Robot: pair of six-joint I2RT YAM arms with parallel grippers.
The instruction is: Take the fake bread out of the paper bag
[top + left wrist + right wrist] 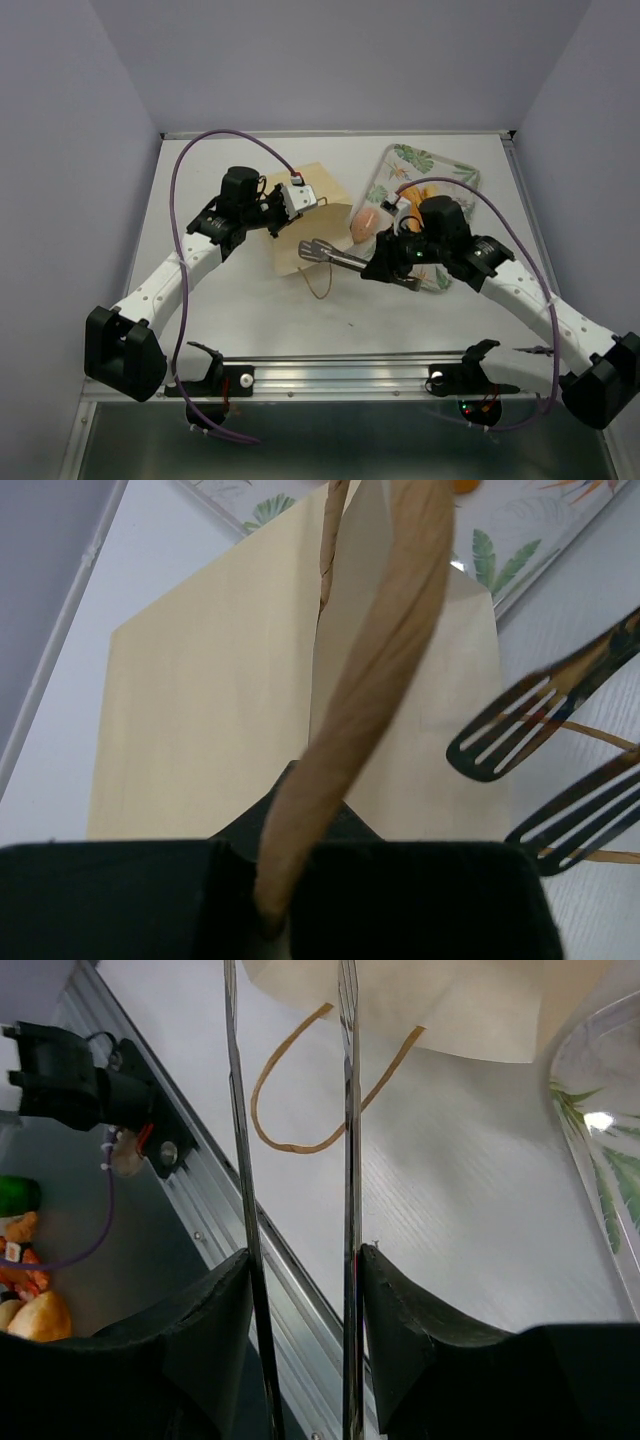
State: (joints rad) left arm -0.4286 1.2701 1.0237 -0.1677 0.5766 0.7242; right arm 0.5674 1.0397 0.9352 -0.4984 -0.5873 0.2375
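The pale-tan paper bag (322,186) lies tilted on the table, its mouth toward the front. My left gripper (298,197) is shut on one brown cord handle (385,650), above the bag (200,700). My right gripper (386,262) is shut on metal tongs (330,252); their slotted tips (505,742) are open at the bag's mouth. In the right wrist view the tongs' arms (347,1160) run between my fingers toward the bag (450,1000) and its loose handle loop (300,1145). A pinkish bread piece (365,222) and an orange loaf (438,186) lie on the tray. The bag's inside is hidden.
The floral-print tray (415,160) sits at the back right, beside the bag; its corner shows in the left wrist view (525,550) and the right wrist view (600,1150). The metal rail (340,372) with both arm bases runs along the table's near edge.
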